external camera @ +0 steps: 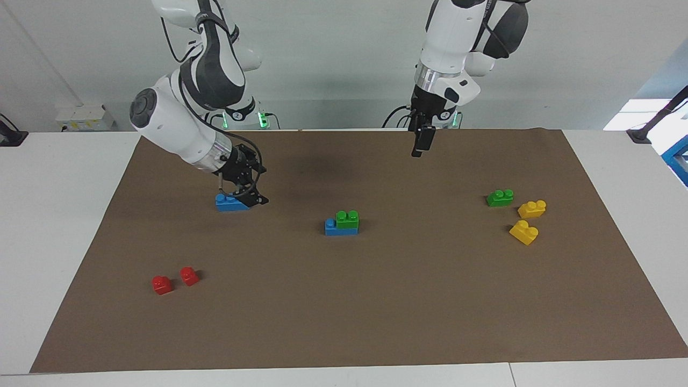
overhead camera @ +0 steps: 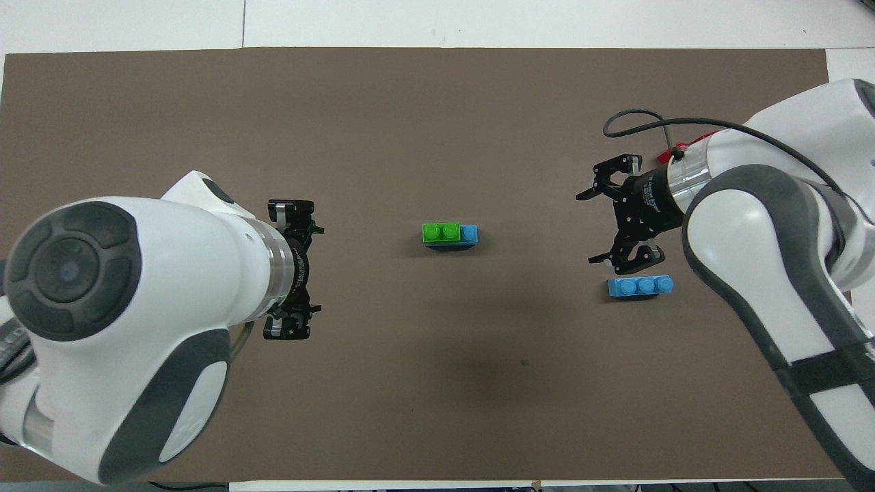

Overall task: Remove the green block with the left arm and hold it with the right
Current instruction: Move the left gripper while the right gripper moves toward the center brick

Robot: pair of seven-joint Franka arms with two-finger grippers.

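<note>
Light, rigid, slick-sided green block (external camera: 347,218) pressed onto a blue brick (external camera: 339,228) mid-tabletop, between and apart from the open, empty left gripper (overhead camera: 288,270) and open, empty right gripper (overhead camera: 610,219); best pinched across its flat sides below the studs.

Bare brown mat (external camera: 376,301) rings the green block (external camera: 347,218) stacked on its blue brick (external camera: 334,228), so I can come in from either end or from above. My right gripper (external camera: 248,194) hangs over mat just beside the loose blue three-stud brick (overhead camera: 640,286); it is well above the brick, not touching. My left gripper (external camera: 420,144) has open mat beneath. The red bricks (external camera: 174,280), yellow bricks (external camera: 528,220) and second green brick (external camera: 500,198) lie well apart from the stack.
</note>
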